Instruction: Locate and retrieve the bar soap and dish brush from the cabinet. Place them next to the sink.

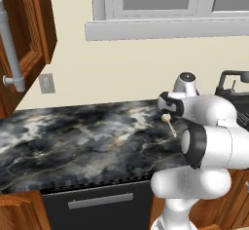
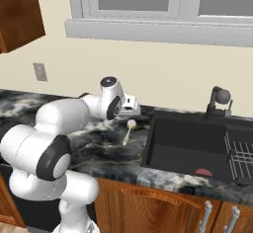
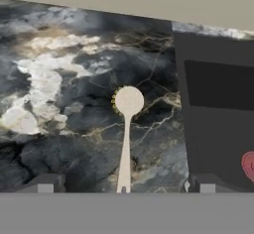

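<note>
The dish brush (image 3: 128,100) lies flat on the dark marble counter (image 2: 99,148), just left of the sink (image 2: 148,145); its round cream head points toward the wall and its thin handle toward me. It also shows as the small brush (image 2: 131,125) (image 1: 167,119) under the hand. My gripper (image 3: 125,184) hovers over the handle end, open, its fingertips wide on either side and holding nothing. The pink bar soap (image 2: 202,172) (image 3: 249,164) lies inside the sink basin near its front wall. The cabinet (image 1: 24,44) hangs at the upper left with its door swung open.
A dark faucet (image 2: 219,98) stands behind the sink, and a wire rack (image 2: 240,153) sits in the basin's right part. A wall outlet (image 1: 47,83) is under the cabinet. A dishwasher front (image 1: 97,202) lies below the counter. A window ledge (image 2: 163,32) runs above.
</note>
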### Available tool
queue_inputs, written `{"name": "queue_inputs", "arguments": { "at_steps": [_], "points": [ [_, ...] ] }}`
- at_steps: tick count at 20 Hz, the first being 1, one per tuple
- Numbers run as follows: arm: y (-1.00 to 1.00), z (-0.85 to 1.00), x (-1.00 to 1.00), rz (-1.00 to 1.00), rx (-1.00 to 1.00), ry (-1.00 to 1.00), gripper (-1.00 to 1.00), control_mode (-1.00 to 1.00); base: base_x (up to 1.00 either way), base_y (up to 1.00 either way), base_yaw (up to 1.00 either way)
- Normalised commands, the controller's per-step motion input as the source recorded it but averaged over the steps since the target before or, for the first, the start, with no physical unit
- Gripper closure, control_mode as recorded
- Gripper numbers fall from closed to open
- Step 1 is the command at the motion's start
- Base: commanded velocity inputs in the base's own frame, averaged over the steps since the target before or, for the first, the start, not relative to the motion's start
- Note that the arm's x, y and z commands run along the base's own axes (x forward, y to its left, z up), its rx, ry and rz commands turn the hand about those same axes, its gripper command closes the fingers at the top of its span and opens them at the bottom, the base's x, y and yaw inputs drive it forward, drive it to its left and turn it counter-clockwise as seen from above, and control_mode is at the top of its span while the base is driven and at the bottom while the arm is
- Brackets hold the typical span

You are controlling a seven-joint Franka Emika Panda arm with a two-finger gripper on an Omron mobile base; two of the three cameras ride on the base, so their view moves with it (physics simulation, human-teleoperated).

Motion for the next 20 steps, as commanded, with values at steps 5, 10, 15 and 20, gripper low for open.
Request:
{"name": "queue_inputs", "arguments": {
  "at_steps": [5, 10, 15, 20],
  "points": [
    [0.27, 0.76, -0.21, 0.02, 0.08, 0.12, -1.00, -1.00, 0.00, 0.00, 0.00],
    [0.34, 0.68, -0.31, 0.01, 0.02, 0.04, -1.00, -1.00, 0.00, 0.00, 0.00],
    [0.26, 0.16, -0.63, 0.02, -0.03, -0.08, -1.00, -1.00, 0.00, 0.00, 0.00],
    [0.12, 0.13, -0.94, 0.02, -0.03, -0.33, -1.00, -1.00, 0.00, 0.00, 0.00]
  ]
}}
